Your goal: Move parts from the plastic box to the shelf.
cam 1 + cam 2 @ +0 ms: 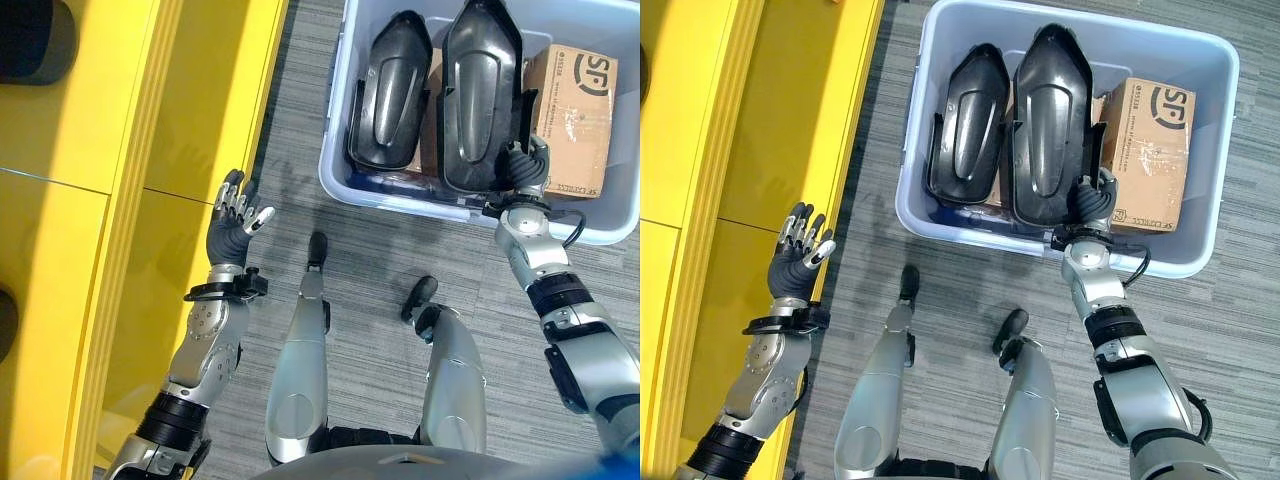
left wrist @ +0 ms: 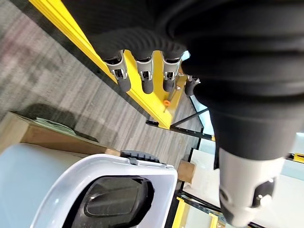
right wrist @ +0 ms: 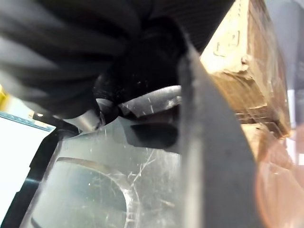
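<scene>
Two black moulded shell parts lie in the pale plastic box (image 1: 1215, 150) on the carpeted floor, beside a cardboard carton (image 1: 1150, 150). The right robot hand (image 1: 1090, 205) sits at the lower rim of the larger part (image 1: 1052, 125), fingers curled onto its edge. The smaller part (image 1: 968, 125) lies just beside it. The left robot hand (image 1: 235, 222) hangs with fingers relaxed and empty near the yellow shelf (image 1: 120, 150). The parts look rigid, thin-walled, glossy and probably light; the raised edge flange appears a surer hold than the smooth domed face.
</scene>
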You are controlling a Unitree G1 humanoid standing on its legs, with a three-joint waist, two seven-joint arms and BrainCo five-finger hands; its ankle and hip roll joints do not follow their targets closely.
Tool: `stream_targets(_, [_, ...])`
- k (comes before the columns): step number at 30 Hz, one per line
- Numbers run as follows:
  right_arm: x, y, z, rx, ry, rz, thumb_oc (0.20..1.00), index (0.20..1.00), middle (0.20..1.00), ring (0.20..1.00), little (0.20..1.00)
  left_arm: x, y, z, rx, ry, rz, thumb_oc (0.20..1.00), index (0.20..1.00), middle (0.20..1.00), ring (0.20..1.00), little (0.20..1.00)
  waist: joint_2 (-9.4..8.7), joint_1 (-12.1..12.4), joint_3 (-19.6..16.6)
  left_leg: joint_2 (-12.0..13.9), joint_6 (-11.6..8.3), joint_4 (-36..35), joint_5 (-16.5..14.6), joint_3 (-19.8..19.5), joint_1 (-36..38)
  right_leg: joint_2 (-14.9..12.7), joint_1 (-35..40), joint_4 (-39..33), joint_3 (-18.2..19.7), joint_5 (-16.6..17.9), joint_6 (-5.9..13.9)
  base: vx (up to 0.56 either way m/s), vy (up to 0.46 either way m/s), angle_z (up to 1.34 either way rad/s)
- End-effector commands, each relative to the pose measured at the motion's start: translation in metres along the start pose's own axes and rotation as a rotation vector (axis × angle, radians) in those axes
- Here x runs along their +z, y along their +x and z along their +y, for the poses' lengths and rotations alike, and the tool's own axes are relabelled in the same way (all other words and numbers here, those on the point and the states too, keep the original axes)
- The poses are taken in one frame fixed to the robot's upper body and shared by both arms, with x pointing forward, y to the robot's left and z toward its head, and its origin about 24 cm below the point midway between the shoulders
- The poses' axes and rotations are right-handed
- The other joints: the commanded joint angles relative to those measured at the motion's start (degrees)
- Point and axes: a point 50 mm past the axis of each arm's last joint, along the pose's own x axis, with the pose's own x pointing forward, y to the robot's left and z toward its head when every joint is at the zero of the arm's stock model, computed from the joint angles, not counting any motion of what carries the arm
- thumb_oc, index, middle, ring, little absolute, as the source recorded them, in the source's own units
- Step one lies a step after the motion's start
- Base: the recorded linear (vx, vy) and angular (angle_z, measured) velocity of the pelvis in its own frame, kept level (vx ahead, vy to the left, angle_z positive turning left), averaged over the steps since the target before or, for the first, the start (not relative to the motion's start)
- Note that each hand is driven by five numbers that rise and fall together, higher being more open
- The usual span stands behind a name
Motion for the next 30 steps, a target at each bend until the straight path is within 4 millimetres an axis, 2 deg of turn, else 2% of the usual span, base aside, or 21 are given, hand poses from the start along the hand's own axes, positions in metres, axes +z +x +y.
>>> stream_targets(1, [0.024,0.002,-0.009,-0.043,0.069,-0.152,0.2,0.2,0.2,0.2,0.2,0.016,-0.007,0.004,-0.024,0.01,-0.07,1.0,1.0,1.0,1.0,1.0,-1.89,-0.1,-2.1,4.6,-3.85,6.2,-10.1,-1.2,3.5,-3.2,9.2,-15.7,4.7,10.2,7.82,0.0,0.0,0.0])
stream_targets(6, [0.013,-0.017,-0.019,-0.027,0.097,-0.165,0.2,0.2,0.2,0.2,0.2,0.012,-0.013,0.011,0.0,0.017,-0.045,1.0,1.0,1.0,1.0,1.0,-2.13,-0.7,-3.7,5.2,-4.11,4.1,-9.3,-1.1,6.0,-3.2,11.6,-17.4,4.2,10.6,8.08,0.02,-0.01,-0.01])
stream_targets(14, [-0.015,-0.064,-0.037,0.08,0.14,-0.123,0.2,0.2,0.2,0.2,0.2,0.003,-0.029,0.03,0.058,0.039,0.017,1.0,1.0,1.0,1.0,1.0,-1.99,-2.7,-7.6,7.1,-4.57,-2.1,-6.8,-0.6,12.5,-2.3,17.2,-22.2,4.1,11.3,8.33,0.06,-0.016,-0.05])
stream_targets(17, [-0.019,-0.079,-0.042,0.135,0.145,-0.119,0.2,0.2,0.2,0.2,0.2,0.001,-0.035,0.039,0.084,0.06,0.04,1.0,1.0,1.0,1.0,1.0,-1.74,-3.5,-9.6,7.8,-5.08,-5.3,-5.0,0.2,14.9,-1.5,19.3,-25.3,3.9,12.0,8.36,0.07,-0.028,-0.04])
stream_targets(20, [-0.023,-0.09,-0.046,0.178,0.141,-0.106,0.2,0.2,0.2,0.2,0.2,-0.001,-0.041,0.045,0.1,0.07,0.058,1.0,1.0,1.0,1.0,1.0,-1.49,-4.1,-11.0,8.4,-5.17,-6.1,-4.8,1.2,17.4,-1.2,20.5,-25.5,4.2,11.8,8.35,0.04,-0.017,-0.07])
stream_targets(23, [-0.027,-0.104,-0.047,0.228,0.19,-0.079,0.2,0.2,0.2,0.2,0.2,-0.006,-0.047,0.049,0.12,0.069,0.082,1.0,1.0,1.0,1.0,1.0,-1.03,-4.9,-12.1,9.2,-4.99,-4.9,-5.9,1.9,20.2,-1.0,21.6,-22.7,5.3,10.0,8.14,0.04,-0.028,-0.05])
stream_targets(27, [-0.027,-0.109,-0.048,0.257,0.166,-0.078,0.2,0.2,0.2,0.2,0.2,-0.009,-0.053,0.054,0.14,0.07,0.105,1.0,1.0,1.0,1.0,1.0,-0.81,-5.1,-12.6,9.6,-4.73,-4.5,-6.5,2.5,22.2,-0.6,22.1,-20.9,6.2,8.6,7.97,0.02,-0.033,-0.09])
stream_targets(30, [-0.025,-0.118,-0.039,0.344,0.234,-0.059,0.2,0.2,0.2,0.2,0.2,-0.011,-0.067,0.064,0.19,0.069,0.138,1.0,1.0,1.0,1.0,1.0,-0.24,-5.3,-14.3,11.5,-4.52,-5.0,-6.3,3.8,25.7,1.3,22.7,-17.9,7.4,6.2,7.37,0.01,-0.088,-0.29])
